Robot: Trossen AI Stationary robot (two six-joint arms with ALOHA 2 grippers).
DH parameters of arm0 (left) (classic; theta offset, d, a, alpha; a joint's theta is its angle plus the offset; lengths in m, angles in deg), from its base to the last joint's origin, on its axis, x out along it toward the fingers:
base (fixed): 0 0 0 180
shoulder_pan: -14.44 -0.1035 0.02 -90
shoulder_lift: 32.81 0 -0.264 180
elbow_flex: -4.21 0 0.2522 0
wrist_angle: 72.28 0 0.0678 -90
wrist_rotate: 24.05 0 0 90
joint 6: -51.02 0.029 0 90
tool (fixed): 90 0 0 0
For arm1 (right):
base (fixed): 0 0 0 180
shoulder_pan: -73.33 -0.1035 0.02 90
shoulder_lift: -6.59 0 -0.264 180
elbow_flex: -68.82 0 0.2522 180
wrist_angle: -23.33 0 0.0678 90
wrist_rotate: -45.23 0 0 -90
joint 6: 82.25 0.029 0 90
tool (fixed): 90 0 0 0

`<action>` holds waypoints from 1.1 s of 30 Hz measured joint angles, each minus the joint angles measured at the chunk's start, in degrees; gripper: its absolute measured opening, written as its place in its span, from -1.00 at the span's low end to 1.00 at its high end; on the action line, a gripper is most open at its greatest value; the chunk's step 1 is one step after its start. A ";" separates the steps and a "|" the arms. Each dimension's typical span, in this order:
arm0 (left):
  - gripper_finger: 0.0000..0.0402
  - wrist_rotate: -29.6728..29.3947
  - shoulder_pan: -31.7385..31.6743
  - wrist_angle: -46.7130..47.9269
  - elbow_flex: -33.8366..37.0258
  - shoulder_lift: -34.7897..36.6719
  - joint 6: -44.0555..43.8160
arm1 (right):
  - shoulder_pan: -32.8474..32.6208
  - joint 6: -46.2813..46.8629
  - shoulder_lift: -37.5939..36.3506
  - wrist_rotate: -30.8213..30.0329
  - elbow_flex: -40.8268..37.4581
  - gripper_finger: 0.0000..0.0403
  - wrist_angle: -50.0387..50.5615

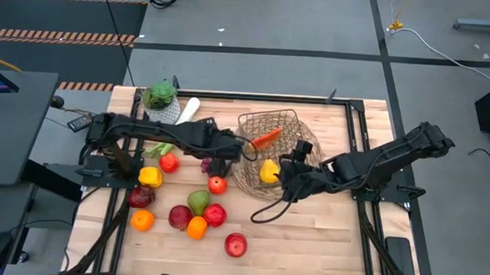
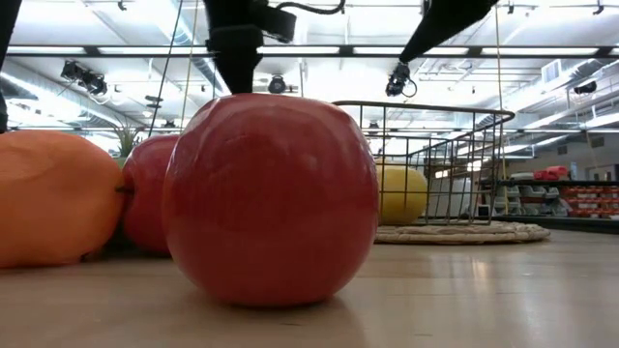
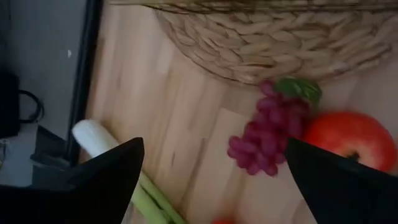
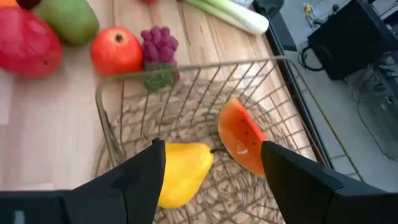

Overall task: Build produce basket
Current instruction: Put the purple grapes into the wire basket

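My left pincer [image 1: 227, 158] hangs just beside the basket [image 1: 250, 121], on the side where the loose produce lies, and its fingers [image 3: 102, 180] stand wide apart with nothing between them. Below it, next to the basket's woven base [image 3: 261, 43], lie the purple grapes [image 3: 264, 134], with a red apple [image 3: 348, 140] touching them on the side away from the leek [image 3: 106, 146]. The leek lies farther from the basket than the grapes, near the surface's edge.

My right pincer [image 1: 283, 178] is at the basket's opposite side, over its rim, and its fingers [image 4: 140, 177] are held partly apart, closed on nothing. Inside the basket I see the yellow pear [image 4: 180, 171] lying on the woven base and the orange carrot [image 4: 239, 140] just beside it, leaning toward the wire wall [image 4: 186, 81].

The rest of the produce sits on the wooden surface [image 1: 307, 244] outside the basket, all on my left pincer's side: a green pear [image 1: 198, 201], an orange [image 1: 197, 228], another orange [image 1: 142, 220], several red apples, one [image 1: 236, 244] lying apart from the others. A potted plant [image 1: 160, 98] stands near the leek, well apart from the basket.
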 joint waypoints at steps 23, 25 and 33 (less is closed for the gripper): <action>0.97 14.25 -9.43 -22.81 25.19 1.36 9.34 | -1.97 1.96 -0.02 0.00 -2.07 0.34 -0.41; 0.97 15.45 -10.13 -25.71 26.76 1.38 10.30 | -1.97 1.96 -0.02 0.00 -2.07 0.34 -0.43; 0.97 19.22 -11.11 -31.09 31.32 1.38 9.32 | -1.97 1.96 -0.02 0.00 -2.07 0.34 -0.41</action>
